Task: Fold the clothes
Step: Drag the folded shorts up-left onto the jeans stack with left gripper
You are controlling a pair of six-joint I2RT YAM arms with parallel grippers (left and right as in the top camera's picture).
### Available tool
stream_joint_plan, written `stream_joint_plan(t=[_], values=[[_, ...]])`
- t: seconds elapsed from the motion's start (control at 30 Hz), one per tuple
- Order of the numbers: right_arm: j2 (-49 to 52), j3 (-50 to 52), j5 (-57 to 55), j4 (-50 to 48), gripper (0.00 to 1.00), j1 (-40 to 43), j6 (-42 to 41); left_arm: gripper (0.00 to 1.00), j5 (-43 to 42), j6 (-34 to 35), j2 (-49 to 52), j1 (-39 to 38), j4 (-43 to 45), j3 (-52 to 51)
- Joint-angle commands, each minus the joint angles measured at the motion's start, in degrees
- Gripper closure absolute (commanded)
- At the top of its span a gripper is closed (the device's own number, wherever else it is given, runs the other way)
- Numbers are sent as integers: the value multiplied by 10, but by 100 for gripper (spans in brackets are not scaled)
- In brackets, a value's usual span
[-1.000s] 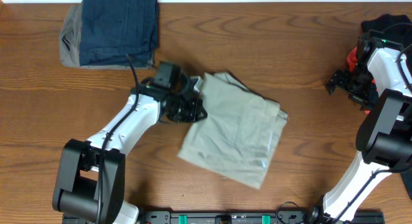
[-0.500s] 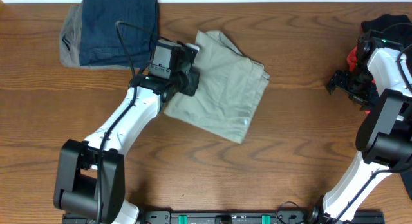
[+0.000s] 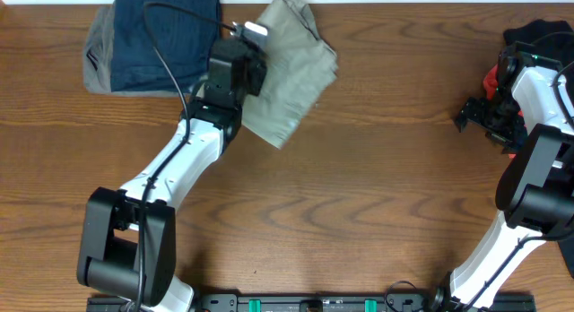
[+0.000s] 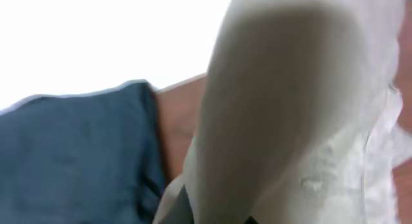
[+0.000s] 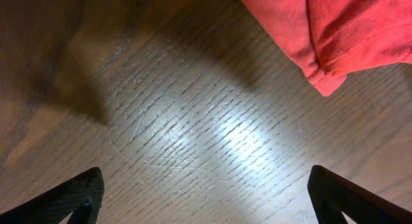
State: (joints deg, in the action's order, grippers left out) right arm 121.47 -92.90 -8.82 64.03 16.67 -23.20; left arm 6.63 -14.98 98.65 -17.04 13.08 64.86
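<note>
Left hand (image 3: 240, 68), fingers hidden from above, is clamped on the khaki trousers (image 3: 294, 72); right hand (image 5: 205, 197) gapes wide, empty.

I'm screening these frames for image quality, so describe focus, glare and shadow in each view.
Overhead: sharp and evenly lit except the khaki trousers, blurred by motion, only the picture's top edge blown out white. Left wrist: the trousers sit too close to the lens, soft and out of focus, and the background is washed out white. Right wrist: a bright glare patch on the wooden table, dark shadow at upper left, the red garment in focus.
</note>
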Motion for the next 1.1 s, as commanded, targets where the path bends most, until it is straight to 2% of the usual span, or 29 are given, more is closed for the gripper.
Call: stream_joint_plan(t=[0.0,0.4,0.6,0.7,0.93,1.07], values=[[0,-8,-6,0,1,2,1,94,50,-35,1,17,43,16],[0,-8,-6,0,1,2,1,94,50,-35,1,73,87,16],[0,-8,-6,0,1,2,1,94,54,-90,1,71,129,16],[0,-8,-6,0,1,2,1,94,89,-90,1,70,149,16],[0,-8,-6,0,1,2,1,94,96,-89,1,70,163,16],[0,-8,-6,0,1,2,1,93,114,-85,1,70,221,16]])
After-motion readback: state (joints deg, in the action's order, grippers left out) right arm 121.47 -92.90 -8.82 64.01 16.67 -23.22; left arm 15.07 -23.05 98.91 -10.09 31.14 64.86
